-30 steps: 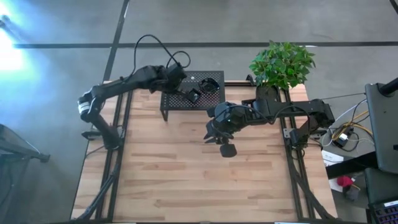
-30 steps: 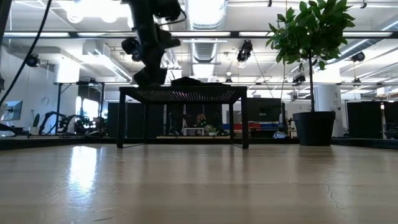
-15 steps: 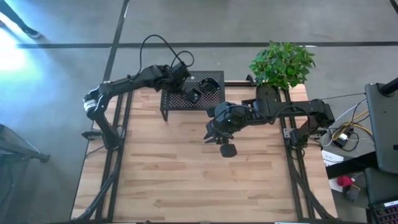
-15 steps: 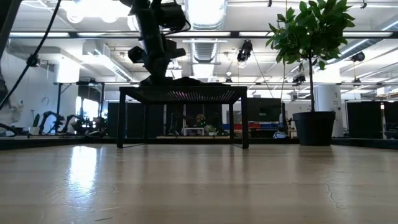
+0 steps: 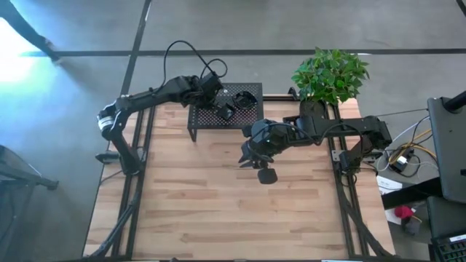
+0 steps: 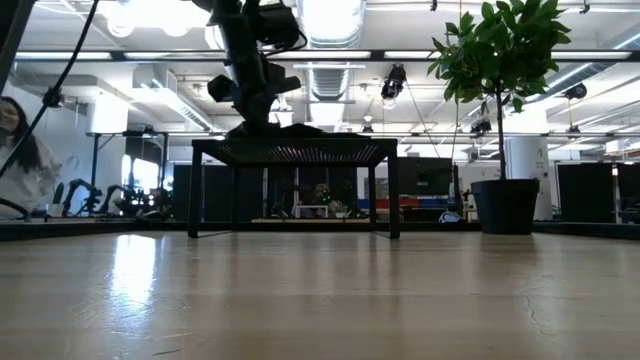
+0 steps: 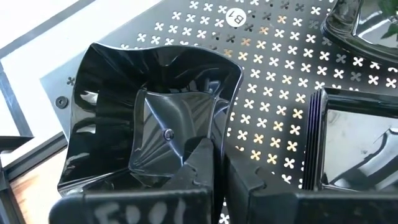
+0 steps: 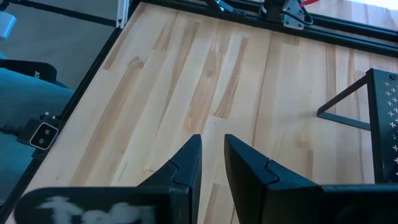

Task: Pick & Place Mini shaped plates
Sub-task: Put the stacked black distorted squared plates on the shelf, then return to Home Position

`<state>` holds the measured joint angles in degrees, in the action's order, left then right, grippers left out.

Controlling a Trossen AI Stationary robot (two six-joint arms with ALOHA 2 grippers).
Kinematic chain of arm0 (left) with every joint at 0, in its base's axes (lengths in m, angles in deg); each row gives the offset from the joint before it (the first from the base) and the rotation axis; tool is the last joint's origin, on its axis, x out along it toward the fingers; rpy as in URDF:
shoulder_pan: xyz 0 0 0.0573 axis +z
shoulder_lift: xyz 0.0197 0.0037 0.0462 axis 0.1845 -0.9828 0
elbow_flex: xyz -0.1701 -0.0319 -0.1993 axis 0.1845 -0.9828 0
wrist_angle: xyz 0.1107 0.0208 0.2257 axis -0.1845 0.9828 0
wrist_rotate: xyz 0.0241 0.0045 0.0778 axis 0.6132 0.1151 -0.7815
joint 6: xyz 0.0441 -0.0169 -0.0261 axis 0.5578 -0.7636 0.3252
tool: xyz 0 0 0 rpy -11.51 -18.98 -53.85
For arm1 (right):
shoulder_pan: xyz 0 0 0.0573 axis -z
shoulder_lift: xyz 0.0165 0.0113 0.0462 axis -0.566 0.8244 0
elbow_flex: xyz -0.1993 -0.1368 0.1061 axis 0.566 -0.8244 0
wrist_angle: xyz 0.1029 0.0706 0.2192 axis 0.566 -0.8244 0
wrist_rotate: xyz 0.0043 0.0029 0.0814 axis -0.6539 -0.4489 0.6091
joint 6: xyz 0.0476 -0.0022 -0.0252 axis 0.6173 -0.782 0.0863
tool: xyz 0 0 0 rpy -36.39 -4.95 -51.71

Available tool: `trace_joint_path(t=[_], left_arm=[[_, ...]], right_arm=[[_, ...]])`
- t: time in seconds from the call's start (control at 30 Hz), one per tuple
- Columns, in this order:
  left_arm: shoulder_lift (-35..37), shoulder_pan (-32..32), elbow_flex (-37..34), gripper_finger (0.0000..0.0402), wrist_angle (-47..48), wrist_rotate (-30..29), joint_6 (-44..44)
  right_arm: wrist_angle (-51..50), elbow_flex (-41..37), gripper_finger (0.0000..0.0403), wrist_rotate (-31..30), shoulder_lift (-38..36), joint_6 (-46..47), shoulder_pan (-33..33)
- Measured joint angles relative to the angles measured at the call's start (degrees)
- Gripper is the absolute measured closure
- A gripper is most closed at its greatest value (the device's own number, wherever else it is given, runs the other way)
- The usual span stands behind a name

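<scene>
Where the black perforated stand (image 5: 224, 110) sits at the far edge of the wooden table (image 5: 196, 204), a few mini shaped plates rest on its top: a wavy-edged square plate (image 7: 155, 118), a straight-sided square plate (image 7: 354, 146) just beside it, and part of another plate (image 7: 364, 22) farther off. The left gripper (image 7: 217, 168) is down over the wavy plate, its two fingers (image 7: 202, 165) drawn nearly together with only a thin slit between them, one fingertip lying over the plate's rim; whether they pinch the rim cannot be told. The left arm reaches across from the table's left side. The right gripper (image 8: 211, 155) hangs above bare wood near the table's middle, fingers narrowly parted and holding nothing. A potted plant (image 5: 329, 76) stands at the far right corner.
</scene>
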<state>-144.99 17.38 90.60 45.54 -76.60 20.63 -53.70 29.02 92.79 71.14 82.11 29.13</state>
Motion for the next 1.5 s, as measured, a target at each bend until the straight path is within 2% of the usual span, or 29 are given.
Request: trace_joint_path(t=[0.13, 0.43, 0.67, 0.97, 1.07, 1.23, 1.33, 1.5], left_arm=[[-0.02, 0.0, -0.02, 0.0373, -0.05, 0.37, -0.32], [-0.04, -0.04, -0.07, 0.031, -0.09, 0.45, -0.35], [1.78, -0.04, 0.34, 0.0305, 0.26, 0.35, 0.13], [6.28, -1.52, 3.5, 0.0306, 0.73, -0.01, 5.62], [8.24, -3.75, 3.74, 0.0317, 0.8, -1.58, 8.05], [12.58, -10.43, 3.04, 0.0362, 0.86, -9.43, 11.03], [15.29, -15.73, 2.51, 0.0393, 0.75, -13.05, 11.75], [19.88, -25.96, 1.28, 0.0398, 0.37, -15.6, 13.39]], right_arm=[[0.0, 0.0, 0.0339, 0.0, 0.0, 0.12, 0.0], [0.0, 0.0, 0.0339, 0.0, 0.0, 0.13, 0.0], [-0.04, 0.0, 0.0339, 0.0, -0.27, 0.03, 0.0], [0.0, 0.02, 0.0339, -0.04, -3.82, -0.04, 0.0], [0.0, 0.02, 0.0342, -1.41, -5.44, -0.39, -0.05], [0.07, -0.21, 0.0365, -8.23, -8.37, 0.16, -0.01], [0.14, -1.61, 0.0386, -9.06, -10.39, -0.02, -0.02], [1.6, -5.69, 0.0394, -9.18, -14.23, 0.4, -0.06]])
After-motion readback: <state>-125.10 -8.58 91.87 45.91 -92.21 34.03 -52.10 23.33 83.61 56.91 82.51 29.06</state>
